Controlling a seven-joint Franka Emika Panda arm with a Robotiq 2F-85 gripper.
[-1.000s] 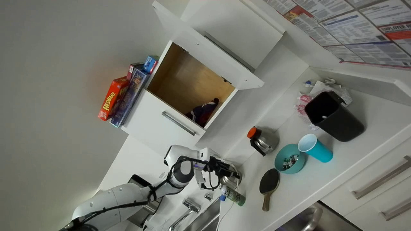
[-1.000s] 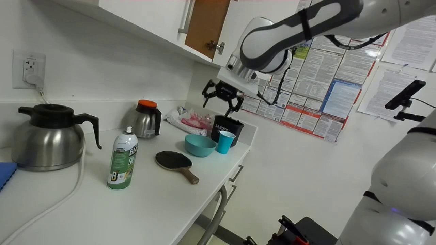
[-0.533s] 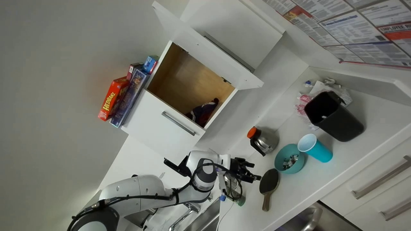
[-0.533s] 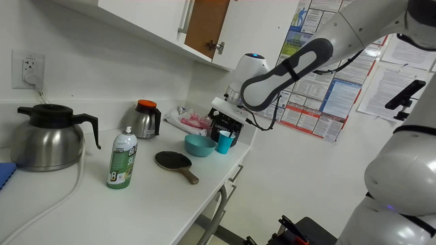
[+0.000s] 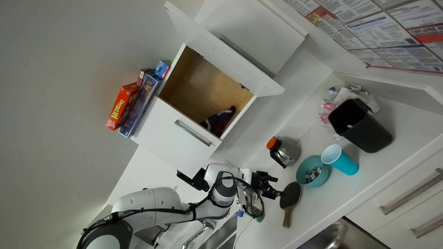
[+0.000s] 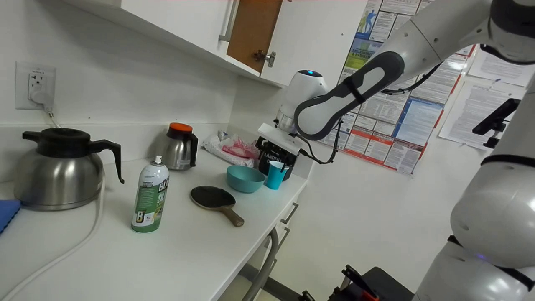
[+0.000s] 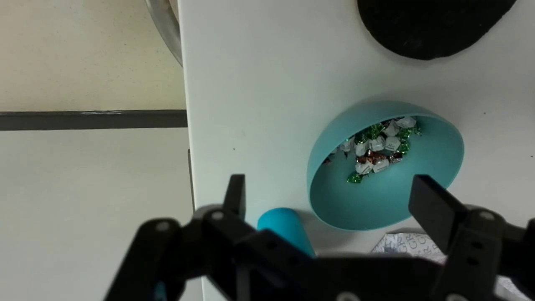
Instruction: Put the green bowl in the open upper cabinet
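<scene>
The cabinet (image 5: pixel 207 79) stood open, upper center of an exterior view. Low in the wrist view, the gripper (image 7: pixel 329 184) was spread wide; right of center, the green bowl (image 7: pixel 370 202), round and mouth up, held candies (image 7: pixel 377 144).

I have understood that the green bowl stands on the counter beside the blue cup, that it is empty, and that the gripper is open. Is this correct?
Not quite: the green bowl is not empty. The wrist view shows wrapped candies inside it. It does stand on the counter beside the blue cup, and the gripper is open.
</scene>
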